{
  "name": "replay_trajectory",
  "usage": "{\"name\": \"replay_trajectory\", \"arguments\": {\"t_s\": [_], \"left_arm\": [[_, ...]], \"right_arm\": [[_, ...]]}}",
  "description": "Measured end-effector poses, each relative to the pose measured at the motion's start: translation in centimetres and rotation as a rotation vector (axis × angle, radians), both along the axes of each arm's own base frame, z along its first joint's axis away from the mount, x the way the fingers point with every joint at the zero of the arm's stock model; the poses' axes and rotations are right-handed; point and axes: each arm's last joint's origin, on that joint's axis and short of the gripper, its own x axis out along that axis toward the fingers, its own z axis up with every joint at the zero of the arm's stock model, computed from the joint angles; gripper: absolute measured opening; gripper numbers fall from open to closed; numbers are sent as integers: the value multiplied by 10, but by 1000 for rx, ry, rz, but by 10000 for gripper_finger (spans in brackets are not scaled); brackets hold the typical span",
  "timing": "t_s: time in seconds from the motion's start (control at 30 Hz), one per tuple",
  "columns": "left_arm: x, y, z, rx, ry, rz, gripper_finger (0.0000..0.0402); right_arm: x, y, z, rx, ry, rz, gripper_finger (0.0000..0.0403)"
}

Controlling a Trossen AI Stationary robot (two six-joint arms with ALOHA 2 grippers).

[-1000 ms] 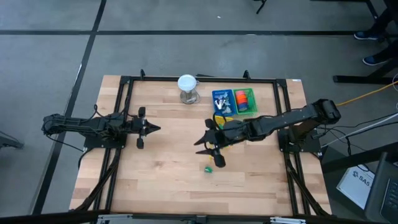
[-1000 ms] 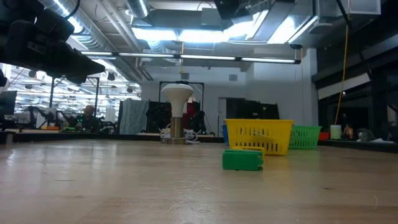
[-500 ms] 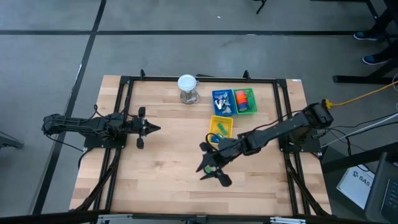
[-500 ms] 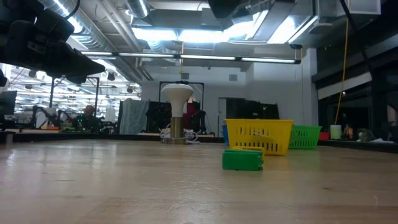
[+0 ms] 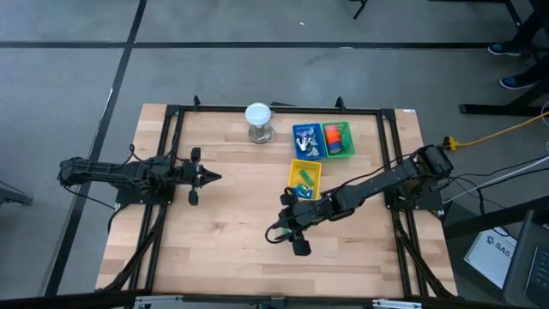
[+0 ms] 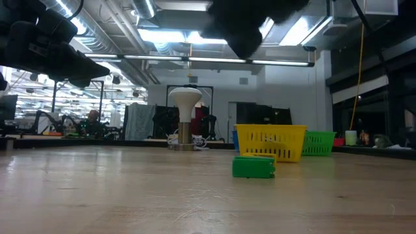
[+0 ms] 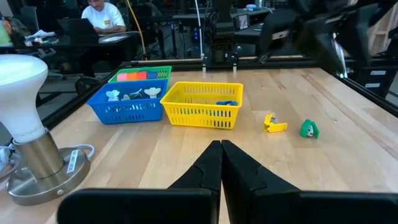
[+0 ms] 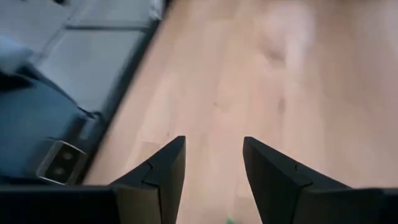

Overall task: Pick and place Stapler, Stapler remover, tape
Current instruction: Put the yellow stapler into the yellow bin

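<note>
One second has carried the right hand (image 5: 287, 233), fingers apart and empty, from beside the yellow basket (image 5: 306, 176) to above the green stapler (image 6: 253, 167), seemingly readying a grasp; left hand (image 5: 208, 177) waits pinched together.

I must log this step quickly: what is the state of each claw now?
Left claw: closed, holding nothing, resting over the table's left side.
Right claw: open, empty, above the green piece.

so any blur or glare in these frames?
Right wrist view: table smeared by motion blur, fingers sharp. Low view: right gripper a blurred dark mass overhead, ceiling lights blown out. Left wrist view: right arm blurred. High view: evenly lit, no glare.
</note>
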Motion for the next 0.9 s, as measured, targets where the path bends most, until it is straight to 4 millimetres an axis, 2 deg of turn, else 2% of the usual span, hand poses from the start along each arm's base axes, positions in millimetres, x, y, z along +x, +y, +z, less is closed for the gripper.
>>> {"name": "replay_trajectory", "arguments": {"t_s": [0.47, 0.7, 0.9], "left_arm": [[0, 0, 0, 0, 0, 0, 1], [0, 0, 0, 0, 0, 0, 1], [0, 0, 0, 0, 0, 0, 1]], "right_arm": [[-14, 2, -13, -77, 168, -78, 165], [-20, -6, -20, -151, 239, -280, 165], [-24, -8, -28, -108, 297, -386, 165]]}}
